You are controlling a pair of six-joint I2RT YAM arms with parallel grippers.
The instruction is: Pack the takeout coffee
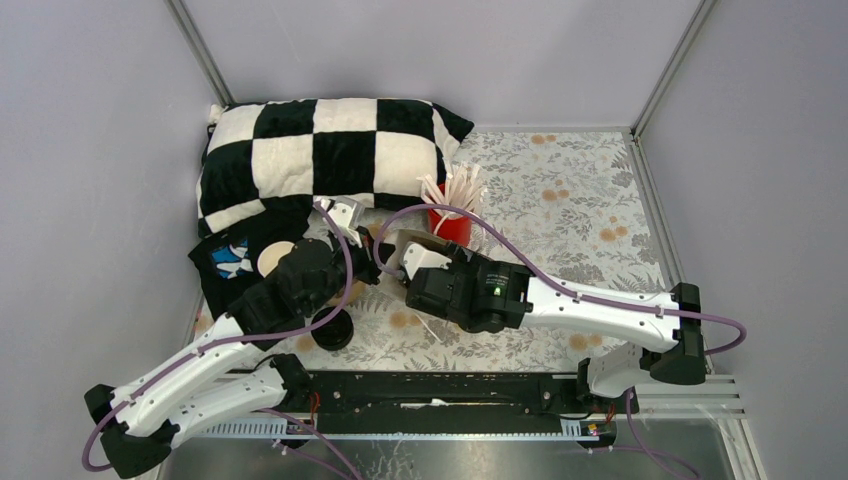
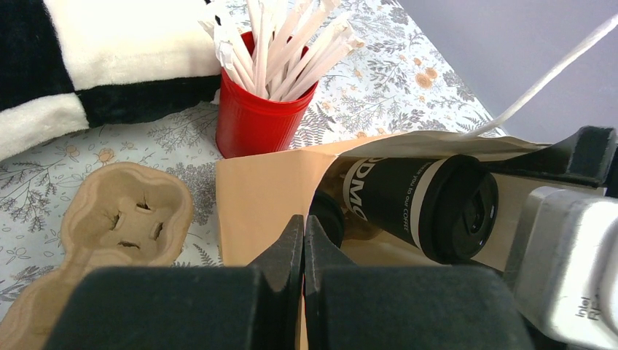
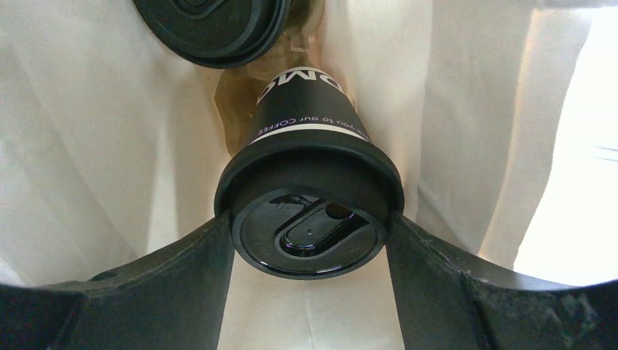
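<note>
My right fingers [image 3: 182,277] clasp the black-lidded dark paper coffee cup [image 3: 306,182] at its lid rim, inside the brown paper bag [image 2: 255,197] beside its lidded twin [image 3: 204,29]. My left fingers [image 2: 288,248] are clenched at the bag's edge. Likely light, crushable; rim stiffest.

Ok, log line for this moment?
phase: bagging | left gripper: shut on paper bag rim | right gripper: holds lidded cup inside bag | second lidded cup: in bag

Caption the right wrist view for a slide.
Right gripper holds a lidded coffee cup by its lid inside the paper bag, a second black lid beyond.
</note>
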